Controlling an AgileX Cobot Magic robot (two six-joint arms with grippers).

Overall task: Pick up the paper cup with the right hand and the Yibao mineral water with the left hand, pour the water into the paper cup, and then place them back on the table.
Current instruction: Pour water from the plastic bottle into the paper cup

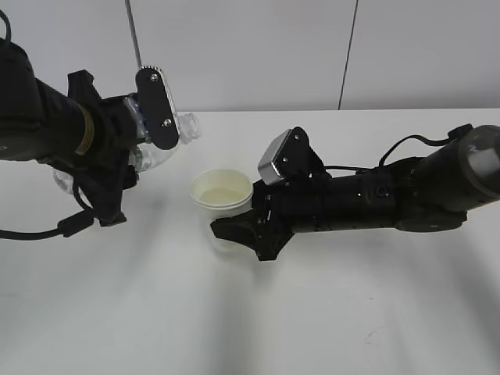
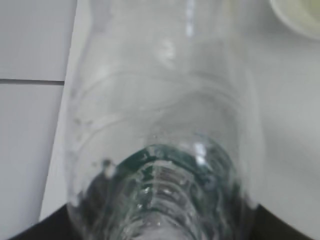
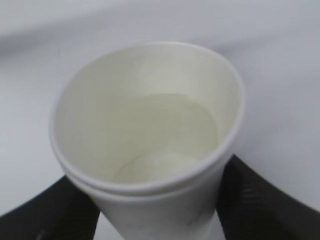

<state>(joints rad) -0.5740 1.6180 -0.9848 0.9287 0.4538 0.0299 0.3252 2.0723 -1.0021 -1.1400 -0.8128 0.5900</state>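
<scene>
My left gripper [image 1: 148, 144] is shut on the clear Yibao bottle [image 1: 178, 129] and holds it tilted above the table. The bottle's open neck points right, up and to the left of the paper cup [image 1: 223, 195]. In the left wrist view the bottle [image 2: 165, 115] fills the frame, with a bit of green label low down, and the gripper [image 2: 160, 227] shows at the bottom corners. My right gripper [image 1: 237, 228] is shut on the white cup, which is upright with some water in it. The right wrist view shows the cup [image 3: 150, 115] between the black fingers [image 3: 260, 200].
The white table [image 1: 250, 328] spreads around both arms. A pale wall with dark seams stands behind its far edge [image 1: 351, 55]. The cup's rim shows at the top right of the left wrist view [image 2: 300, 17].
</scene>
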